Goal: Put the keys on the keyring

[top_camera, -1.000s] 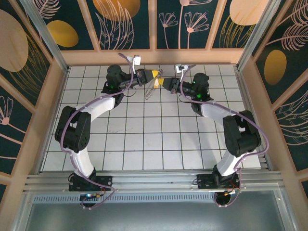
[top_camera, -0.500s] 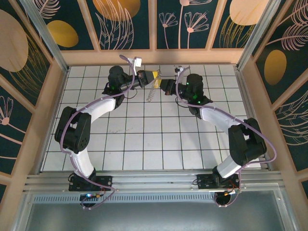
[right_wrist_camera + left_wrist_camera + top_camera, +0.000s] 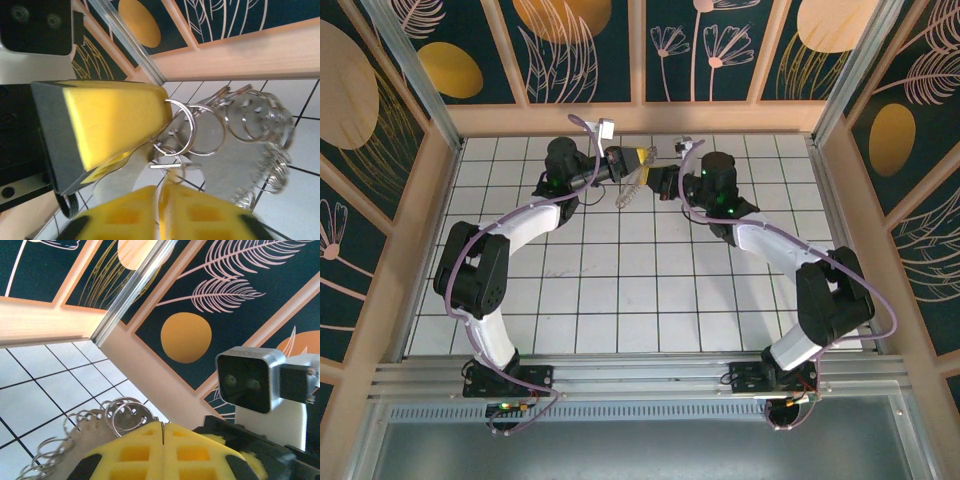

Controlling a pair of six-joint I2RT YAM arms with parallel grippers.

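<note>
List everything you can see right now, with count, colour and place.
keyring: one, silvery-grey, rimmed with small rings, hanging from the left gripper near the far wall.
table: one, white tiles, dark grid lines.
walls: dark teal panels, orange discs, wooden frames.
left gripper: one, yellow fingertips, shut on the keyring.
right gripper: one, yellow fingertips, facing the keyring.

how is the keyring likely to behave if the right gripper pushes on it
Probably pivots rather than resists: the left gripper pinches the keyring at just one edge. Its small loose rings would likely jingle and shift when nudged. It looks like thin shiny metal, so probably light and slippery in a grip.
</note>
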